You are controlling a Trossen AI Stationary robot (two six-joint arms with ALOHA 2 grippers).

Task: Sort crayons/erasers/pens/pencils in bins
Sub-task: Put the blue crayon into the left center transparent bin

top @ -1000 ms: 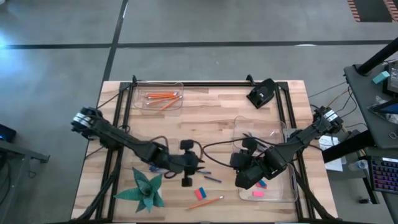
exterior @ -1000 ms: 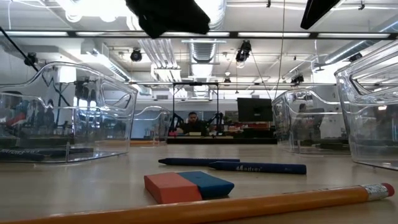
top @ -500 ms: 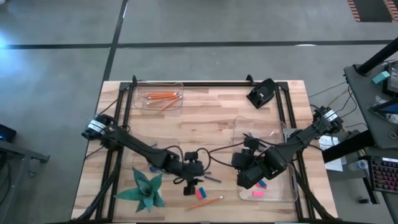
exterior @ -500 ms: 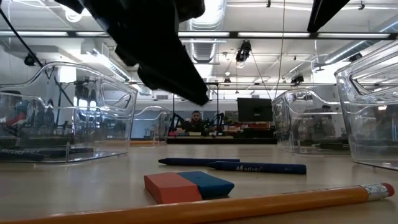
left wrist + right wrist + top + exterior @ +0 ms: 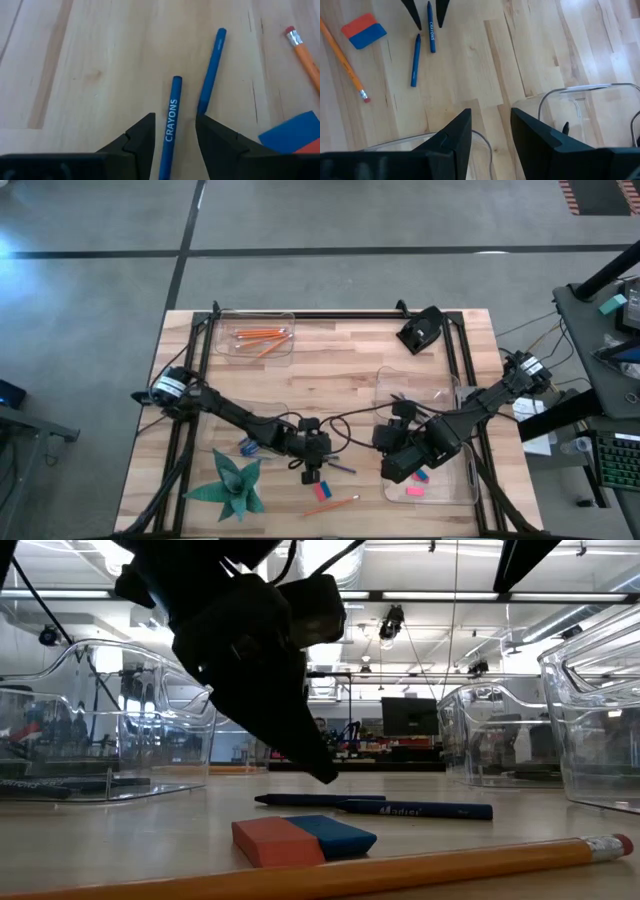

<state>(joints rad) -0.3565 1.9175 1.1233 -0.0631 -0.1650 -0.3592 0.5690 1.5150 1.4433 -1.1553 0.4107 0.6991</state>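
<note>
My left gripper (image 5: 174,131) is open and low over the table's near middle (image 5: 316,470). Its fingers stand on either side of a blue crayon (image 5: 170,120) printed CRAYONS, without touching it. A second blue crayon (image 5: 211,70) lies just beside it. Both crayons (image 5: 410,808) lie flat on the wood. An orange pencil (image 5: 333,505) and a red-and-blue eraser (image 5: 322,491) lie nearer the near edge. My right gripper (image 5: 490,135) is open and hovers at the edge of the clear bin (image 5: 458,492) that holds pink and blue erasers (image 5: 418,483).
A bin with orange pencils (image 5: 255,335) sits at the far left. Another clear bin (image 5: 415,395) stands beyond the right gripper. A bin on the left holds a blue stick (image 5: 247,447). A green plant stands near left, a black object (image 5: 420,330) far right.
My left gripper has come down, tipping its fingers toward the table, until they straddle the blue crayon. The crayons, eraser and pencil have stayed where they were.
</note>
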